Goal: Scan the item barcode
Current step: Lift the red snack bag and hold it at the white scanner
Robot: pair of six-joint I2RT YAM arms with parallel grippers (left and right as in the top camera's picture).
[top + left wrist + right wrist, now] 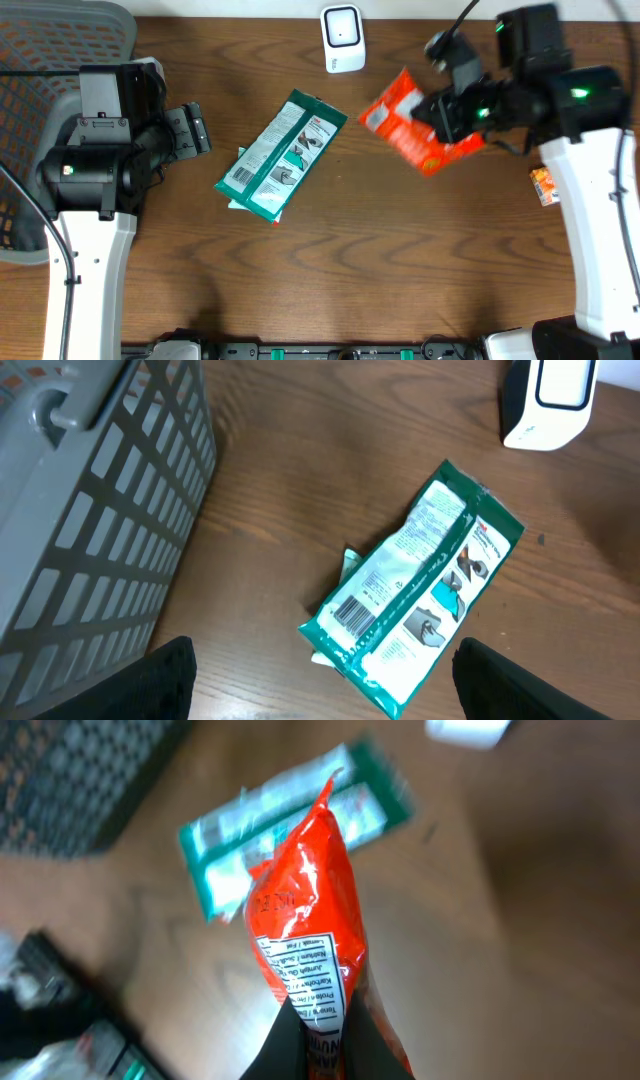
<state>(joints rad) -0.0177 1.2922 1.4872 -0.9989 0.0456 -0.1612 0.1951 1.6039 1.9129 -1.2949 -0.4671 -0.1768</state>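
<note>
The grey plastic basket (45, 70) at the far left is an open lattice of square holes with a thick rounded rim. The green packet (285, 152) is a long, flat, glossy pouch with white print, lying diagonally at mid-table with a barcode (352, 612) at its near-left end; a pale green edge shows from under it. The orange packet (405, 125) is crinkled, shiny foil with a white panel of small print. The scanner (342, 38) is a small white block with rounded corners, standing at the far edge. A small orange-and-white item (543, 186) lies at the right.

The right gripper (312, 1038) is clamped tight on the orange packet's lower end, holding it off the table to the right of the green packet and to the near right of the scanner, apart from both. The left gripper (197, 130) is spread wide with nothing in it, just left of the green packet, beside the basket.

The table (380, 260) is dark brown wood with visible grain.
</note>
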